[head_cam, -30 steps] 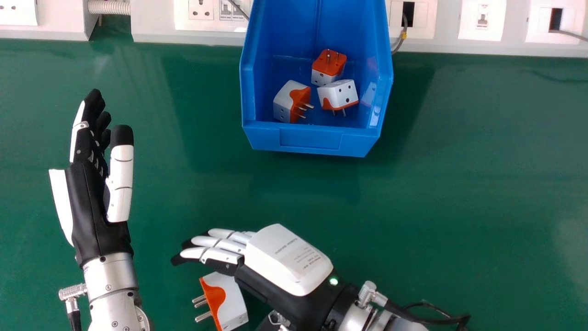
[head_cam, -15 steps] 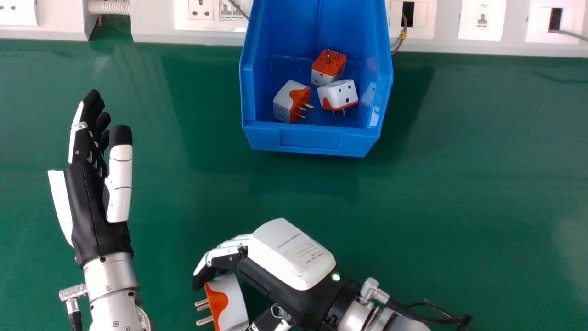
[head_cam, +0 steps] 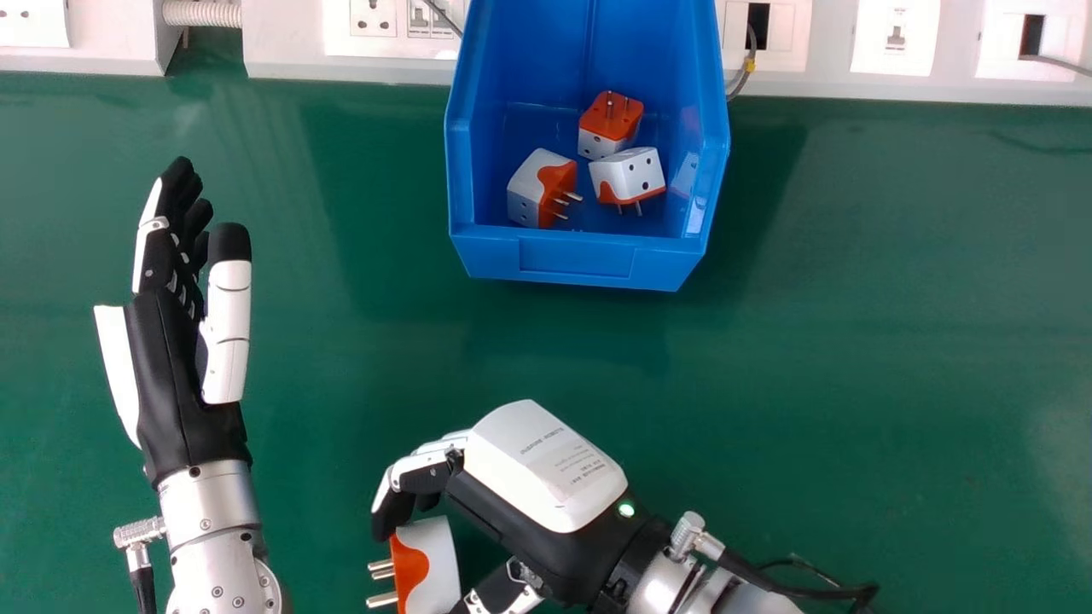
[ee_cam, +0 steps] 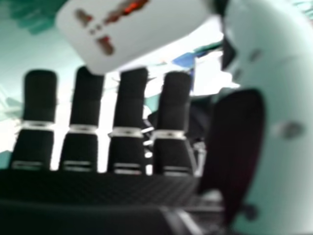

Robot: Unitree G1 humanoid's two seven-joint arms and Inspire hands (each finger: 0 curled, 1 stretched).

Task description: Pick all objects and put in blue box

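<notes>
Glossy green table (head_cam: 853,341), pale light reflections on surface. White trunking (head_cam: 290,66) along far edge, with sockets (head_cam: 373,17), switches (head_cam: 896,34), dark openings (head_cam: 1031,36). Ribbed hose (head_cam: 202,14) across gap at left.

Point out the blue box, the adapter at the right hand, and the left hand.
Blue box (head_cam: 576,260): head view, front wall.
Adapter (head_cam: 442,567): head view, white casing.
Left hand (head_cam: 227,328): head view, thumb.

left hand (head_cam: 175,375) with relaxed fingers, right hand (head_cam: 542,473) with bent ones
</notes>
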